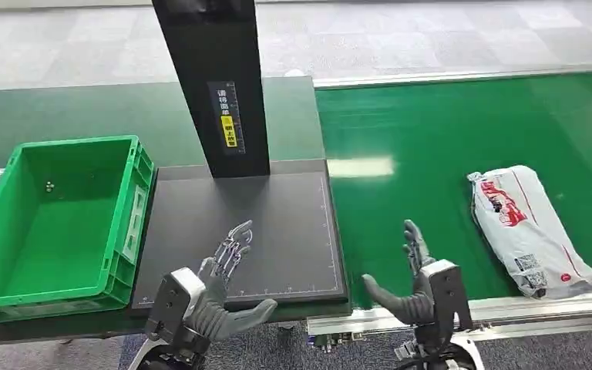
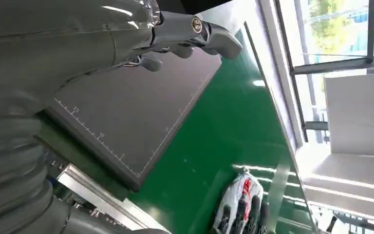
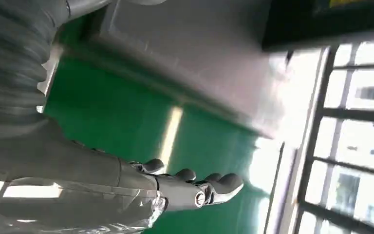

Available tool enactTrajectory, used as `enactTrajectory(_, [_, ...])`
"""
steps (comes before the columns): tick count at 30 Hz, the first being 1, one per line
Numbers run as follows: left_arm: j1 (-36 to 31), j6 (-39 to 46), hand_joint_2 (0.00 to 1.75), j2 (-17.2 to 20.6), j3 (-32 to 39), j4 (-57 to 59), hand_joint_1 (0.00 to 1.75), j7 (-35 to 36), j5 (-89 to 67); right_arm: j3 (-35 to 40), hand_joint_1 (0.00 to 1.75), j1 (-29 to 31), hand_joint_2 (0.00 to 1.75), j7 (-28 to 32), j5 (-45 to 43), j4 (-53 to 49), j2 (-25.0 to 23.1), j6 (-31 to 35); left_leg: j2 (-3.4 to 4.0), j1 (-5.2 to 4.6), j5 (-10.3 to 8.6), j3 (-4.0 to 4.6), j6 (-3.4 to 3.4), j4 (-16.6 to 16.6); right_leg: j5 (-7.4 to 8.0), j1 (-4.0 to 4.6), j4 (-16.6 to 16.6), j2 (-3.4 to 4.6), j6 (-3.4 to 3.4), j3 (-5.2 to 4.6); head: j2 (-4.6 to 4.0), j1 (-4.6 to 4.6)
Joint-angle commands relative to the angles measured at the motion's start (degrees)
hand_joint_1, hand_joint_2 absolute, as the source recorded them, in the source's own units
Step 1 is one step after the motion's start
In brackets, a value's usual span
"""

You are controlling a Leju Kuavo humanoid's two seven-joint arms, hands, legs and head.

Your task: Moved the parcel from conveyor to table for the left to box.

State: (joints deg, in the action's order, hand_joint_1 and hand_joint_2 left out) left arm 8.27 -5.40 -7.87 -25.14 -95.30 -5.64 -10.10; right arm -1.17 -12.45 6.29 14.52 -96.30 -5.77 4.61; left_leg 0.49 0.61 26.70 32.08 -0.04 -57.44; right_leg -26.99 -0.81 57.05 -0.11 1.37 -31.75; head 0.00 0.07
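One parcel [image 1: 532, 230] lies on the green conveyor [image 1: 432, 131], well right of the right hand [image 1: 416, 277]. Both hands, left hand [image 1: 220, 289] too, hover spread and empty. One green box [image 1: 54, 223] sits left.

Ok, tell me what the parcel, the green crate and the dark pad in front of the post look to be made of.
Parcel: soft plastic mailer film, white-grey with red print; it creases and shines slightly.
Green crate: rigid moulded plastic, by its ribbed walls and even colour.
Dark pad: a matte dark grey plate with white ruler marks along its edges; whether metal or coated plastic cannot be told.
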Motion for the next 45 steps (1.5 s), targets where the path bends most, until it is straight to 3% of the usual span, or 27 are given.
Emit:
enactTrajectory(1, [-2.0,-2.1,1.75,3.1,-1.5,2.0,0.0,-0.4,1.2,-31.0,0.0,10.1,1.75,-3.5,12.0,19.7,4.8,5.1,-0.22,-0.03,-0.13,-0.16,0.05,0.2,0.09,-0.02,-0.3,-0.18,-0.03,0.24,0.0,0.0])
enactTrajectory(3, [-2.1,-2.5,1.75,3.6,-1.8,2.5,0.0,-0.7,1.8,-34.7,0.0,12.6,1.75,-3.8,14.6,26.5,10.0,5.8,-0.29,-0.08,-0.22,-0.22,0.09,0.4,0.16,-0.06,-0.4,-0.23,-0.04,0.34,0.0,0.0])
enactTrajectory(9, [-3.5,-3.3,1.75,3.5,-2.9,6.2,0.0,-2.2,2.9,-39.8,0.0,15.5,1.75,-3.6,20.8,39.9,19.5,8.0,-0.35,-0.09,-0.08,-0.15,0.11,0.2,0.05,-0.08,-0.3,-0.32,0.03,0.3,0.0,0.0])
enactTrajectory(18, [-2.8,-3.6,1.75,4.8,-5.1,5.5,0.0,-3.6,2.6,-31.3,0.0,23.8,1.75,-11.8,36.4,52.8,26.3,18.8,0.17,-0.14,-0.01,-0.15,0.06,0.1,0.12,-0.11,-0.1,0.21,-0.04,0.05,0.0,-0.02])
enactTrajectory(28, [-2.7,-1.7,1.75,5.9,-5.8,5.9,0.0,-4.4,3.0,-25.4,0.0,31.8,1.75,-10.8,41.8,56.7,28.3,26.0,0.16,-0.12,-0.06,-0.18,0.02,0.2,0.14,-0.08,-0.1,0.2,-0.08,0.07,0.0,0.0])
enactTrajectory(36, [-4.1,-1.7,1.75,5.3,-5.2,7.2,0.0,-4.4,2.9,-21.9,0.0,36.6,1.75,-6.5,38.2,59.6,27.6,23.7,0.14,-0.11,-0.04,-0.08,0.03,0.1,0.1,-0.08,0.0,0.16,-0.04,0.01,0.0,0.02])
enactTrajectory(45, [-6.6,-2.4,1.75,4.3,-4.0,9.5,0.0,-4.8,3.4,-15.4,0.0,40.9,1.75,-4.6,36.5,67.7,23.6,20.2,0.19,-0.07,-0.06,-0.16,0.02,0.1,0.15,-0.04,-0.1,0.21,-0.07,0.07,0.0,0.0])
